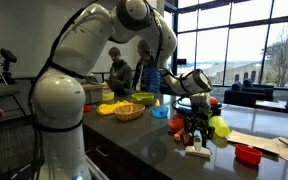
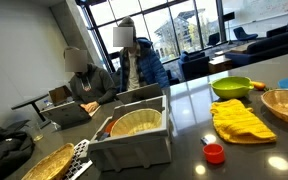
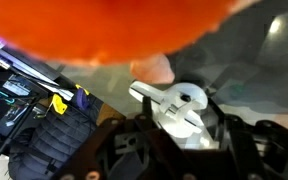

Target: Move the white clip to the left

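in an exterior view the dark desk [image 1: 139,138] carries, from the left, a yellow cloth [image 1: 109,107], a woven basket [image 1: 129,112] and a green bowl [image 1: 144,98]. further right an orange toy [image 1: 176,126] sits just beside the end effector [image 1: 195,138], which hangs low over the white clip [image 1: 197,150], with a yellow-green cup [image 1: 220,127] and a small red object [image 1: 247,153] beyond. the wrist view shows the clip close among dark fingers, but i cannot tell whether they are clenched on it.

Orange toy [image 1: 176,124], green cup [image 1: 219,127] flank white clip [image 1: 197,150]; red container and papers toward near edge.
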Tool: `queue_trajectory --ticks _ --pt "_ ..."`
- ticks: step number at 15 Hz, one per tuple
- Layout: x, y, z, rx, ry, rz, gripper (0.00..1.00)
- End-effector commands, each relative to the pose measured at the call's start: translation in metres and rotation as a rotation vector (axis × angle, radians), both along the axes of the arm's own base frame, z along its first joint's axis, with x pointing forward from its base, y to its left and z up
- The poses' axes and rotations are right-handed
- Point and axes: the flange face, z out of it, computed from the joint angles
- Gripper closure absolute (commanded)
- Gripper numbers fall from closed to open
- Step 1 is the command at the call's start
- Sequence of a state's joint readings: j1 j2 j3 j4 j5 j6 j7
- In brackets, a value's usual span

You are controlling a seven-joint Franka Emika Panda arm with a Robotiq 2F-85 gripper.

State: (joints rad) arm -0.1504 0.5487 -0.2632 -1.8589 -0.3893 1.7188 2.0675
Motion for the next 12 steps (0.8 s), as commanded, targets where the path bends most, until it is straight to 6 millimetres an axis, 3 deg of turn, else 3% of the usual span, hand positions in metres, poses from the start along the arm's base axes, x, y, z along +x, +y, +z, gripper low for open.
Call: queue_trajectory --ticks 1,3,9,12 --pt "0.005 -0.005 0.002 0.002 0.005 -0.001 0.77" --pt "0.006 -0.005 0.003 -0.001 0.005 -0.001 0.83" --pt "0.006 -0.004 0.005 -0.004 0.002 0.003 0.84" --pt "0.003 -0.002 0.017 0.004 -0.021 0.007 0.84"
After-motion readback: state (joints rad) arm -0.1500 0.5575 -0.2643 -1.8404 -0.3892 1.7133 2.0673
